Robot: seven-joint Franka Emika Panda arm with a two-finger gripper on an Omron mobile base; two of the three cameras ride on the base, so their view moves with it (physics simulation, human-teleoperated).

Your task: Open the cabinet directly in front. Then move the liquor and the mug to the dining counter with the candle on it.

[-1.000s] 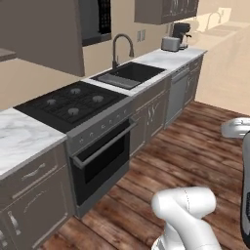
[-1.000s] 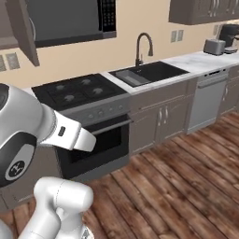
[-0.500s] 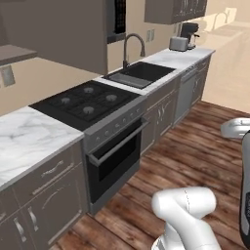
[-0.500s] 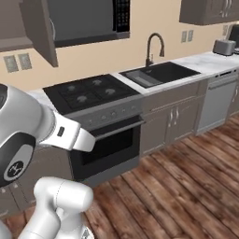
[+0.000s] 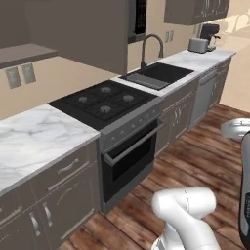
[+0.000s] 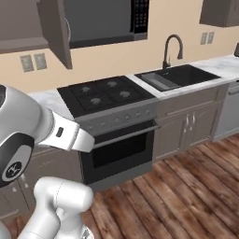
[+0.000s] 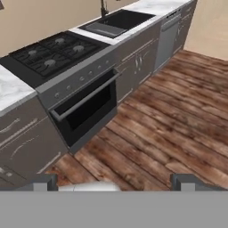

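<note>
End effector (image 7: 114, 180) spread wide, empty — cabinet (image 6: 51, 28) left of stove (image 6: 105, 93) has a stiff door; grip its free edge.

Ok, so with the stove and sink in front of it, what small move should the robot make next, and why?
Probably keep driving the base on along the counter. The gripper is open and empty over the wood floor, facing the oven. An open cabinet door shows at upper left, but no bottle or mug is within reach.

One stove (image 5: 102, 101), one oven (image 5: 131, 158), one sink (image 5: 156, 75), one faucet (image 5: 149, 49) — one toaster (image 5: 197, 45)
</note>
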